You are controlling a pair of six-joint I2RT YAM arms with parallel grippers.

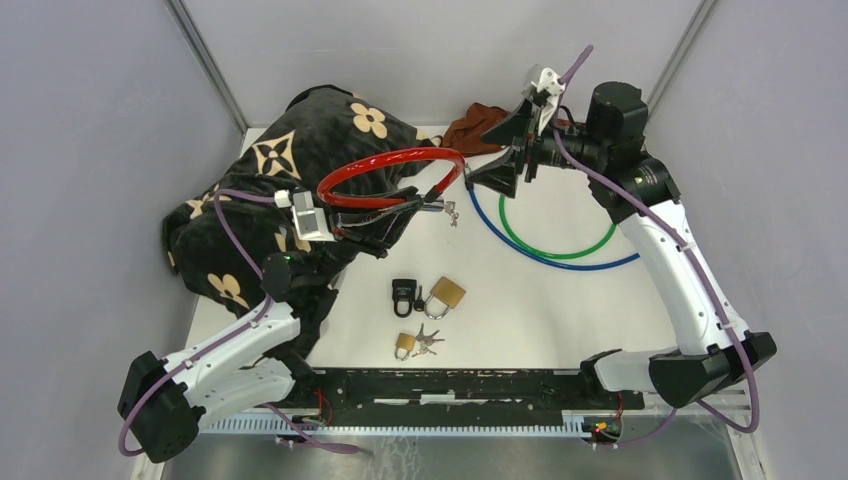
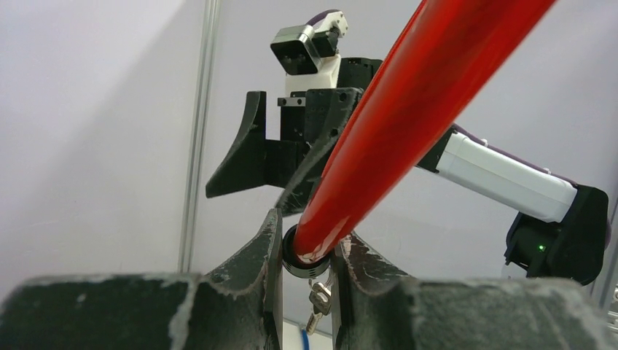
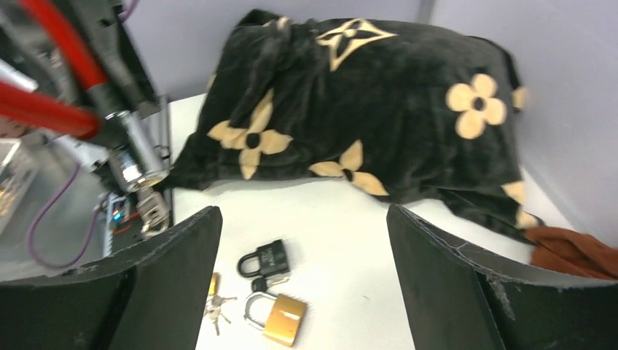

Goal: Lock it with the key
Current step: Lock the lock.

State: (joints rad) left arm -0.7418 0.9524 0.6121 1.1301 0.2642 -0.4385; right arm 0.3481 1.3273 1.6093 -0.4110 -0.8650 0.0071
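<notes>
A red cable lock (image 1: 390, 160) is lifted off the table in a loop. My left gripper (image 1: 428, 200) is shut on its black collar (image 2: 315, 255), one finger (image 2: 255, 262) on either side. A small bunch of keys (image 2: 318, 299) dangles from the lock's end, seen from above as the keys (image 1: 452, 212). The right wrist view shows the silver lock cylinder (image 3: 135, 159) with the keys (image 3: 153, 211) under it at the left. My right gripper (image 1: 487, 155) faces that end from the right, open and empty (image 3: 302, 211), a short way from the keys.
A black padlock (image 1: 403, 293), a brass padlock (image 1: 446, 294) and a small brass padlock with keys (image 1: 410, 343) lie at the table's front middle. A black flowered blanket (image 1: 300, 160) fills the back left, a brown cloth (image 1: 475, 125) lies behind, and blue and green cable loops (image 1: 560, 255) lie at the right.
</notes>
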